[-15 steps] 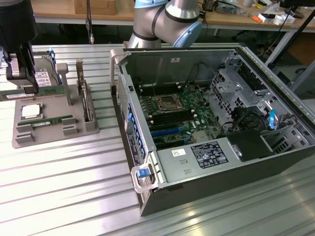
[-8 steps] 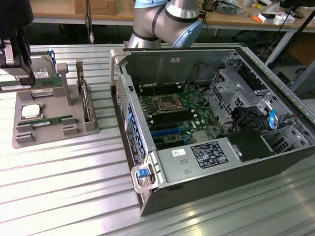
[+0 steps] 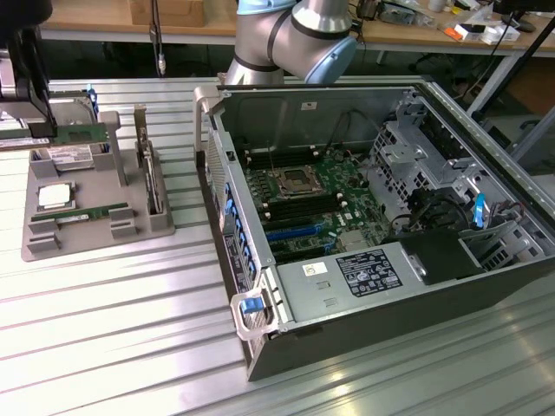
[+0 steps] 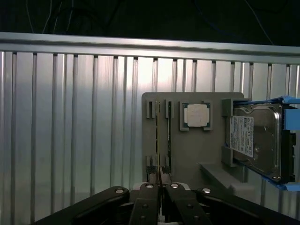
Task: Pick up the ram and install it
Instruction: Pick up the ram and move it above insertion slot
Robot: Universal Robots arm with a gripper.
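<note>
The jaws are pressed together on the middle of the ram (image 3: 82, 134), so the gripper (image 3: 43, 132) holds it by its thin faces. In the exterior view the ram is a long, narrow green circuit board standing on its long edge, level, reaching out on both sides of the fingertips. In the wrist view it is seen edge-on, a thin dark line (image 4: 158, 140) running straight out from between the closed fingertips of the gripper (image 4: 161, 177).

The stick hangs over a gray parts tray (image 3: 95, 241), in line with the notched cradle blocks on the tray (image 4: 187, 154). It clears those blocks. A second green stick (image 3: 91, 211) lies in the low cradle along the tray's near side.

Just beside that cradle sits a square silver CPU (image 3: 54, 195), also seen in the wrist view (image 4: 197, 115). Past it is a silver hard drive (image 3: 65, 158) with a white label and blue side rails (image 4: 255, 140).

The tray rests on a ribbed aluminium table (image 3: 130, 329). An open computer case (image 3: 486, 286) lies on the table toward the exterior view's right, well apart from the gripper, with its green motherboard (image 3: 303, 195) exposed.
</note>
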